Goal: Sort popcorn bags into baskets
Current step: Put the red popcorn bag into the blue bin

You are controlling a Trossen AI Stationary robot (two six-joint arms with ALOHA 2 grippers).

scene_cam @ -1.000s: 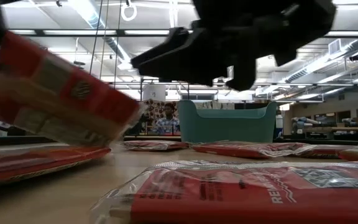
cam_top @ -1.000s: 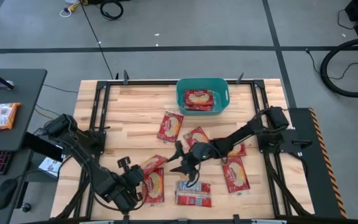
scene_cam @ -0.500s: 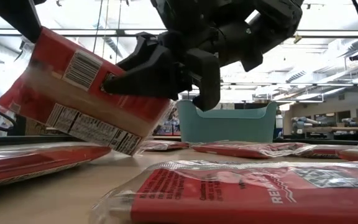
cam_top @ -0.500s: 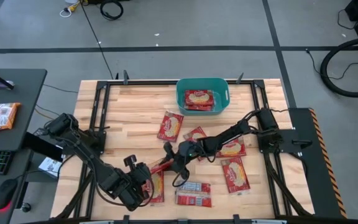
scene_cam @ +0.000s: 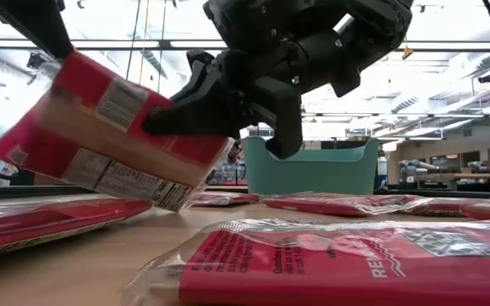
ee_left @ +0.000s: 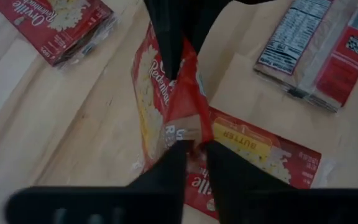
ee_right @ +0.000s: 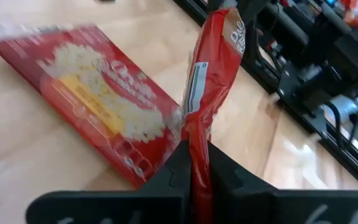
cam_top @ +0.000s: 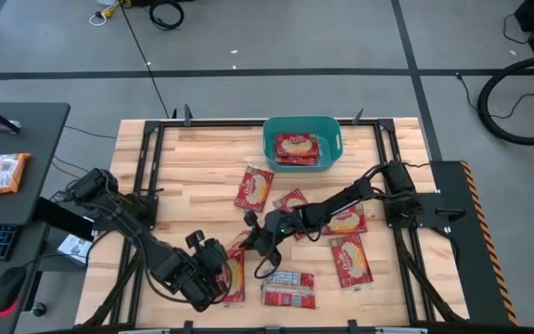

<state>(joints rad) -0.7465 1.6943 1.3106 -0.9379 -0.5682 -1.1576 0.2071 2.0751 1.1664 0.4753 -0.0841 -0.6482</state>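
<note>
Popcorn bag (cam_top: pixel 239 249) is hanging near the counter's (cam_top: pixel 193 158) front edge, well short of the teal basket (cam_top: pixel 301 142), with the right fingers (ee_right: pixel 194 163) clamping it and the left fingers opening to let it go.

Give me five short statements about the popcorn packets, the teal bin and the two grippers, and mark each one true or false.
1. Both grippers pinch the same red popcorn packet. False: the left gripper is opening to let it go and the right gripper is shut on it.
2. The teal-blue plastic bin is empty. False: a red packet lies inside.
3. The held packet lies flat on the wooden table. False: it is lifted and tilted.
4. Several packets lie on the table outside the bin. True.
5. The grey-white-backed packet is in the bin. False: it lies on the table, towards the edge opposite the bin.
</note>
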